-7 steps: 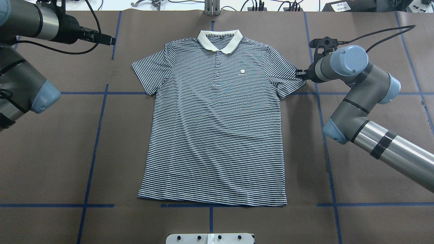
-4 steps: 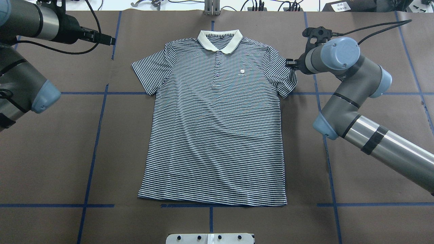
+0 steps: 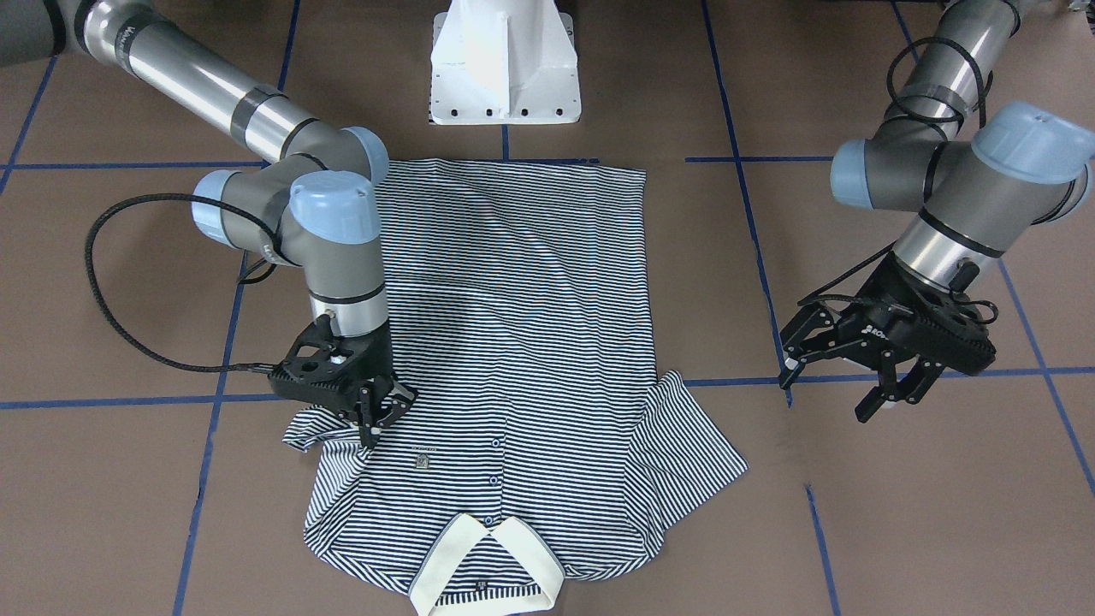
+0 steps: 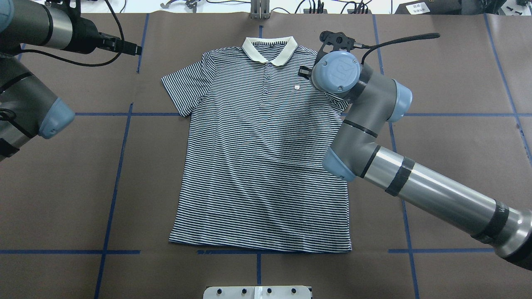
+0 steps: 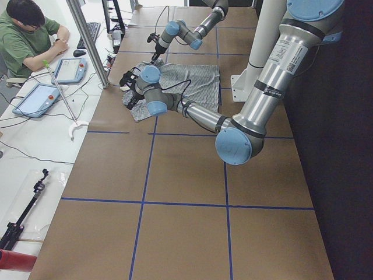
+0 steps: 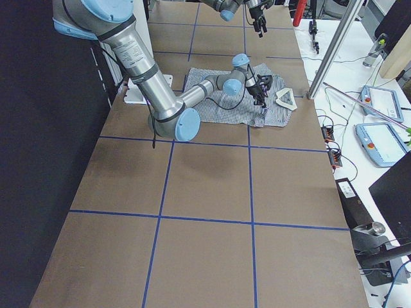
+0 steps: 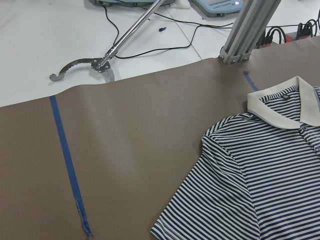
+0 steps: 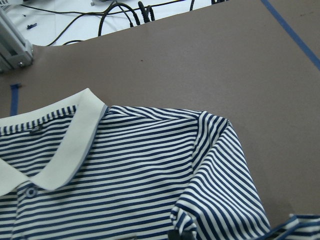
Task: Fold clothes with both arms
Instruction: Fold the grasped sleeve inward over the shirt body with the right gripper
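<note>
From where I stood, the left arm (image 4: 29, 99) hung over the bare brown desk (image 4: 62, 187) on the robot's left. Its left fingers (image 3: 802, 338) were spread wide, holding nothing, above a blue tape line (image 3: 1026, 371). They were well apart from the near sleeve (image 3: 684, 445), which lay flat and untouched. In the middle lay the polo shirt (image 4: 262, 166), navy-and-white striped, spread face up. Its cream collar (image 4: 270, 47) was on the far side from the robot, and its hem lay just short of the white base plate (image 3: 505, 60). The body of the shirt looked smooth, the buttoned placket running straight down from the collar. Further right, the right arm (image 4: 415, 187) reached in across the shirt's edge, its wrist over the shoulder and chest. The right fingers (image 3: 369, 417) pointed down and were pinched together on the fabric of the other sleeve (image 3: 312, 428). They sat just beside the small chest logo (image 3: 422, 462). That sleeve was bunched and puckered under the fingers. In the right wrist camera its striped hem curled upward at the bottom of the view.
</note>
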Robot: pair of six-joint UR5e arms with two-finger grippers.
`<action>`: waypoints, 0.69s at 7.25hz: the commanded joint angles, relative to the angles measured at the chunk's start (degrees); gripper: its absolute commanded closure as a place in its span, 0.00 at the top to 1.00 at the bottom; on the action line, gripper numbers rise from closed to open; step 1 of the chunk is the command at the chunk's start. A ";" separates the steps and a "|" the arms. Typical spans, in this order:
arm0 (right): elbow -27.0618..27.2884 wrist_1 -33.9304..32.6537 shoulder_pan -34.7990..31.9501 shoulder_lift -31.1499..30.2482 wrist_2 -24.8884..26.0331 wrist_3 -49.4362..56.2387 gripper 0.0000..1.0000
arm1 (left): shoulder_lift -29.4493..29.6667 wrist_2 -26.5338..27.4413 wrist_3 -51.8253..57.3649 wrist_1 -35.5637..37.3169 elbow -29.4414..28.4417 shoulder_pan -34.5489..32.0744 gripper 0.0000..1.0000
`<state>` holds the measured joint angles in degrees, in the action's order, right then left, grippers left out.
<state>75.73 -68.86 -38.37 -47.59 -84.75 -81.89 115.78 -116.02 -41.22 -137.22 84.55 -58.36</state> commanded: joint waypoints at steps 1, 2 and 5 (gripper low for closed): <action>-1.63 -1.36 2.24 2.67 3.96 -4.49 0.00 | -0.03 0.00 -0.09 -0.07 0.00 0.00 1.00; -4.95 -1.27 3.12 5.20 5.89 -6.42 0.00 | -0.03 0.00 -0.09 0.02 0.00 0.00 1.00; -8.23 -1.27 3.83 6.28 7.41 -5.32 0.99 | -0.03 0.00 0.00 0.02 0.00 0.00 1.00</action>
<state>68.37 -70.02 -34.77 -41.32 -77.81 -88.39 115.75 -116.02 -41.27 -137.26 84.55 -58.36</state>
